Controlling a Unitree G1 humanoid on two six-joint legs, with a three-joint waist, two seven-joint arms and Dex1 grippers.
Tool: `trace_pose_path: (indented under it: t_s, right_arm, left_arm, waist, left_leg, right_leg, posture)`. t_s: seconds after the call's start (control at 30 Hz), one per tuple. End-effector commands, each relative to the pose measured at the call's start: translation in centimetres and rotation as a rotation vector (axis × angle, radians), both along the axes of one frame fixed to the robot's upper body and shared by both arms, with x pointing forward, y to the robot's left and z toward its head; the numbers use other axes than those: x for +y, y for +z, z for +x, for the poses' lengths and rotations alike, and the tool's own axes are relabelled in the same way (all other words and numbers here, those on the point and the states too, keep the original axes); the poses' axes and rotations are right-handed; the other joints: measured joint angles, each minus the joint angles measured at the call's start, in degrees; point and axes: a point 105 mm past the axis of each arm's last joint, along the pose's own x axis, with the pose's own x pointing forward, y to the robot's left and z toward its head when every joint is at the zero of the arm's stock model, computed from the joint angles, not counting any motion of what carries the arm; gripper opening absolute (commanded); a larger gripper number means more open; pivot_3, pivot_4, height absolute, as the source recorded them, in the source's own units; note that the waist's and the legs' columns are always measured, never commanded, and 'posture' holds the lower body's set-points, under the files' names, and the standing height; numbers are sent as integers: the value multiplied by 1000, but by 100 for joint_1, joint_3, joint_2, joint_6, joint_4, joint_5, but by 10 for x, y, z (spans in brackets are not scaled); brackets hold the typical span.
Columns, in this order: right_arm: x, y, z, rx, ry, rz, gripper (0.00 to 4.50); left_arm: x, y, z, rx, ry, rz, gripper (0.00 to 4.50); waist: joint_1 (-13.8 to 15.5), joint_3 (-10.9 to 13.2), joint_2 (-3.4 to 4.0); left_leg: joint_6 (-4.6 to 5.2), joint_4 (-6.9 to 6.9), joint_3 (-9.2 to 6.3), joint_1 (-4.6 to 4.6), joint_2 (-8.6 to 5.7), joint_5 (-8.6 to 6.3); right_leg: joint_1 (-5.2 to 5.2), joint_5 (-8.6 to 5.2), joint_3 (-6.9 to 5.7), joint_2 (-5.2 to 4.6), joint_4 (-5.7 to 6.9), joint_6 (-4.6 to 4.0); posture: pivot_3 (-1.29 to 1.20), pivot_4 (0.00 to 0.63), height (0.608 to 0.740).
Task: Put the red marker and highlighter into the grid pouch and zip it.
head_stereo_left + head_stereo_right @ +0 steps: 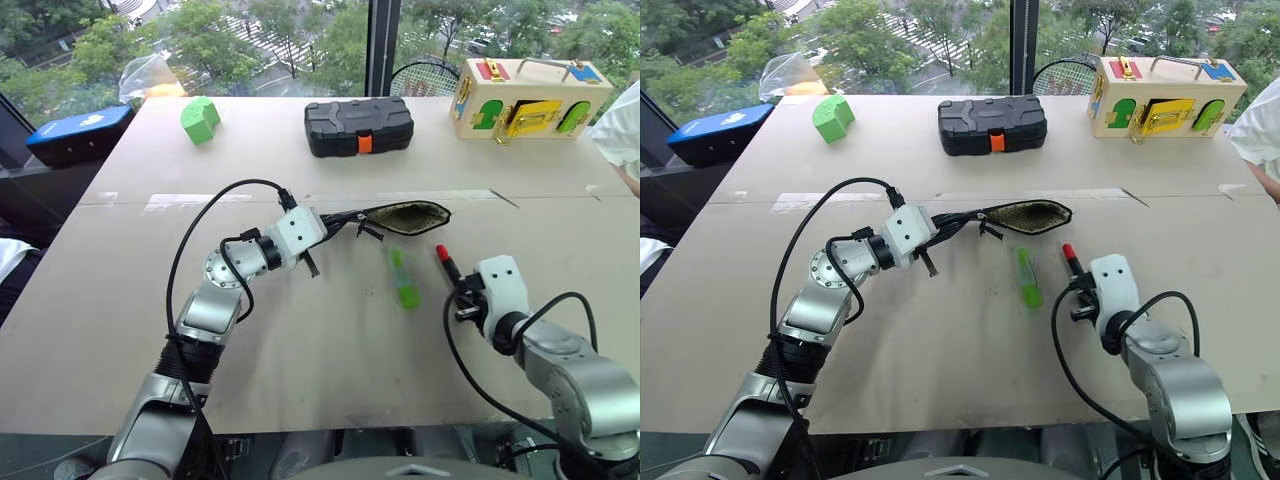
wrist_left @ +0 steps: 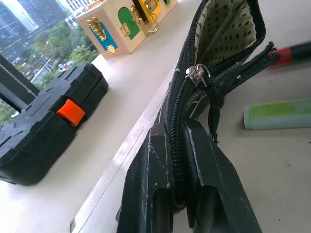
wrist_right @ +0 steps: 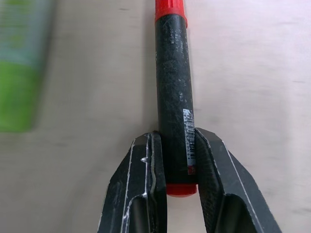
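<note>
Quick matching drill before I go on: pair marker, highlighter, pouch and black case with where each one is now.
Things:
1. marker
2. highlighter
3. pouch
4. black case

States:
A. lying loose on the table between pouch and marker
B. held at one end by the left gripper, mouth open
C. at the far side of the table, latch shut
D. clamped between the right gripper's fingers

Pairs: 1-D, 2-A, 3-B, 4-C

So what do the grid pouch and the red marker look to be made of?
Grid pouch: soft fabric, likely; it sags open, showing a pale dotted lining and black zipper.
Red marker: hard plastic, seemingly; matte black barrel, scuffed, with a printed label and red ends.
</note>
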Motion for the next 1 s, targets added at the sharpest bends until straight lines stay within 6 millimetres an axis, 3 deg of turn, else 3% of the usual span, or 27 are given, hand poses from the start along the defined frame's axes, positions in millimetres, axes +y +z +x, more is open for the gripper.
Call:
trace_pose_path:
  t_s: [0.03, 0.17, 0.33, 0.67, 0.97, 1.0]
  right_arm:
    - [-10, 24, -9, -70, 87, -15, 290]
    - [-17, 47, -27, -66, 274, -49, 290]
    - [-7, 76, -27, -75, 440, -75, 290]
    - [13, 93, 5, -57, 563, -165, 290]
    - [37, 98, 48, -72, 672, -315, 290]
    - [40, 100, 52, -82, 683, -319, 1315]
  left_arm:
    - [-2, 11, -1, -43, -10, -10, 0]
    - [-4, 11, -1, -44, -19, -6, 0]
    - [-7, 8, -4, -55, -52, 20, 0]
    - [-15, 5, -13, -92, -108, 46, 0]
    - [-20, 0, -21, -111, -128, 55, 0]
    - [-19, 0, -22, -111, -128, 55, 0]
  waist:
    - [7, 2, 4]
    - [4, 2, 3]
    - [-15, 2, 1]
    - [30, 1, -2]
    - [-14, 2, -1]
    - [-8, 2, -1]
  left_leg:
    - [0, 0, 0, 0, 1, 0]
    - [1, 4, -2, -7, 1, 0]
    - [2, 8, 5, 2, 10, 0]
    - [2, 10, -15, -16, 9, 0]
    - [2, 9, -7, -17, 4, 0]
    - [2, 9, -6, -17, 5, 0]
  right_leg:
    - [0, 0, 0, 0, 0, 0]
    - [3, 0, -5, -1, -6, 1]
    - [17, 0, -3, 6, -6, 2]
    - [19, 1, -27, -4, -27, 0]
    - [11, 1, -20, -10, -20, 0]
    - [9, 1, -19, -10, -19, 0]
  posture:
    - [0, 150, 740]
    - [0, 150, 740]
    - [0, 150, 740]
    - [0, 150, 740]
    - [0, 150, 740]
    - [0, 150, 740]
